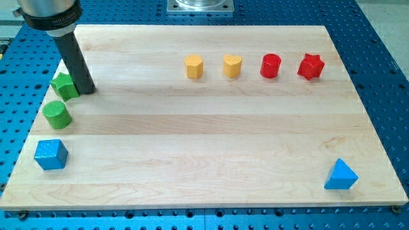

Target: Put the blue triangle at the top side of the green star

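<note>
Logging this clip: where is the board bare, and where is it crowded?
Bare: the wide middle between the top row, yellow hexagon to red star, and the blue triangle. Crowded: left edge, where my tip touches the green star, above green cylinder and blue cube.

I count eight blocks on the bench [204,128]: two green, two blue, two yellow and two red.

My tip [87,90] stands just right of the green star [64,84]. Far of the star the counter [204,147] lies bare to its edge. Between the blue triangle [340,175], near right, and the star, nothing stands; the yellow and red blocks sit far.
</note>
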Robot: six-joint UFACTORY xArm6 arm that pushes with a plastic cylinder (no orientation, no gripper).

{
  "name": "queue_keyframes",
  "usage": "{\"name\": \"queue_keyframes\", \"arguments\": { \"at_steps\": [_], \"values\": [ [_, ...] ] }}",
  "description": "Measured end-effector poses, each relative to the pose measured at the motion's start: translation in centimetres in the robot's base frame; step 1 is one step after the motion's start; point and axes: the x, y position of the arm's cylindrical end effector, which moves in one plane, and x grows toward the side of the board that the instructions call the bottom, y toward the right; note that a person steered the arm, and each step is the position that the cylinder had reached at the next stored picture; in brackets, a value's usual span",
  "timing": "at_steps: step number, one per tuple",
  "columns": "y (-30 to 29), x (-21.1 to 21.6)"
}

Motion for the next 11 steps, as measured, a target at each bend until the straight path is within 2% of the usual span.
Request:
{"name": "queue_keyframes", "arguments": {
  "at_steps": [1, 3, 4, 5, 6, 9, 10, 11],
  "values": [
    [12.3, 1.9],
    [41.2, 7.5],
    [52.5, 12.5],
    [54.3, 19.8],
    [48.2, 22.1],
    [29.7, 14.5],
    [32.7, 14.4],
    [32.5, 19.1]
  ]
}}
